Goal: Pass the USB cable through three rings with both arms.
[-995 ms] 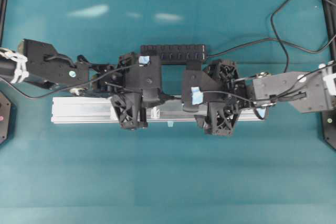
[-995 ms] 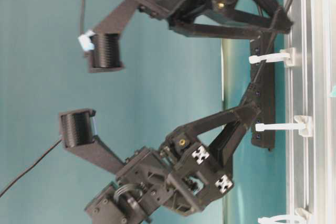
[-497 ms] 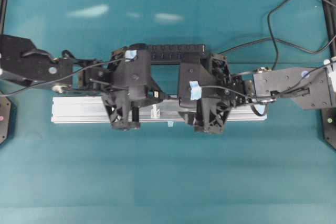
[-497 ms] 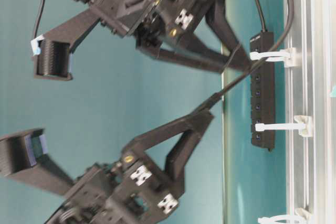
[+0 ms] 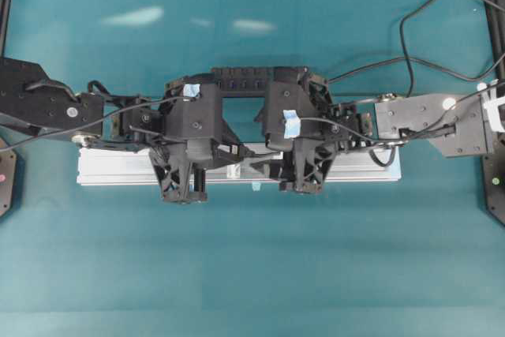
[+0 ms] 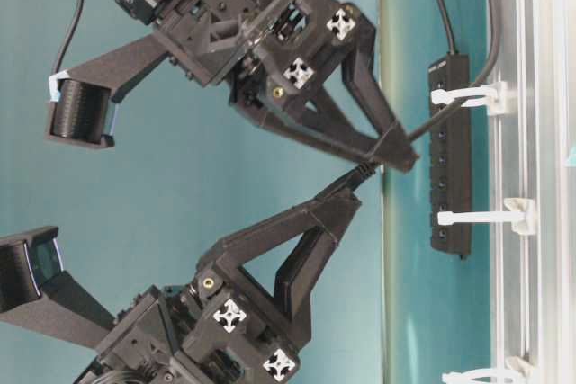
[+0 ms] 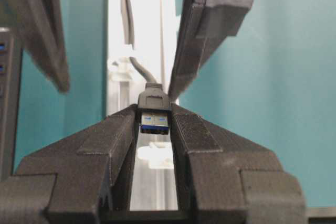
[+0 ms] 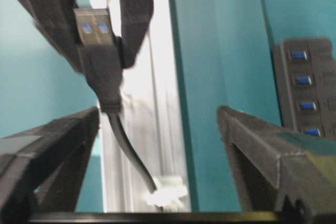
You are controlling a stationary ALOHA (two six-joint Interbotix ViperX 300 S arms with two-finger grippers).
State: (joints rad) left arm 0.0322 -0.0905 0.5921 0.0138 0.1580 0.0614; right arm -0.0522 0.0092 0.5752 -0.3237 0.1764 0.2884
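Slippage of the USB cable at the plug is judged the main risk here: the plug is pinched only at the very tips of the left gripper, and any tug along the cord could draw it out before a second grip is secured. A mistimed closure of the right gripper could also catch one of the left fingers rather than the cord, since the two sets of tips are crowded together. A sideways pull might strain the ring through which the cord is already threaded.

The plug is held by the left gripper, its jaws narrowed onto the plug body with the blue-tongued end facing back toward the wrist. In the right wrist view the right gripper is seen spread wide, with a finger on either side of the cord and nothing clamped; contact cannot be made out.

In the table-level view both arms are raised above the rail, the fingers angled toward each other so that the tips nearly meet above the near edge of the hub. From the plug, the cord is led down and through one upright ring on the rail; the next ring and the last one are seen to be empty.
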